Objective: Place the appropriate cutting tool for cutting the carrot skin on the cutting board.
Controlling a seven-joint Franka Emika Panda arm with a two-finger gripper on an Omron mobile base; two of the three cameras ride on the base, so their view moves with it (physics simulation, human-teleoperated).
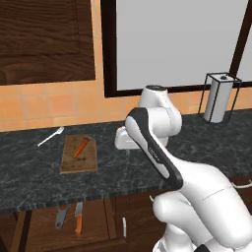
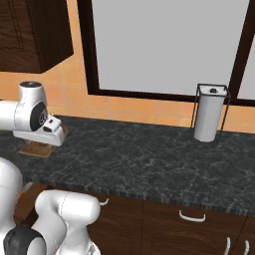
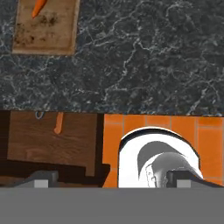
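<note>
Below the worktop (image 1: 44, 184), in the open drawer, the peeler (image 1: 61, 217) appears light, stiff and slick; its slim handle should be gripped. The pincer is open.

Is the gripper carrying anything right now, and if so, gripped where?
Nothing is held. In the hand view the gripper has its fingertips wide apart with nothing between them. The peeler lies in the open drawer beside the orange-handled knife.

The hand view's top edge crops the carrot (image 3: 38, 7) and cutting board (image 3: 46, 30).
</note>
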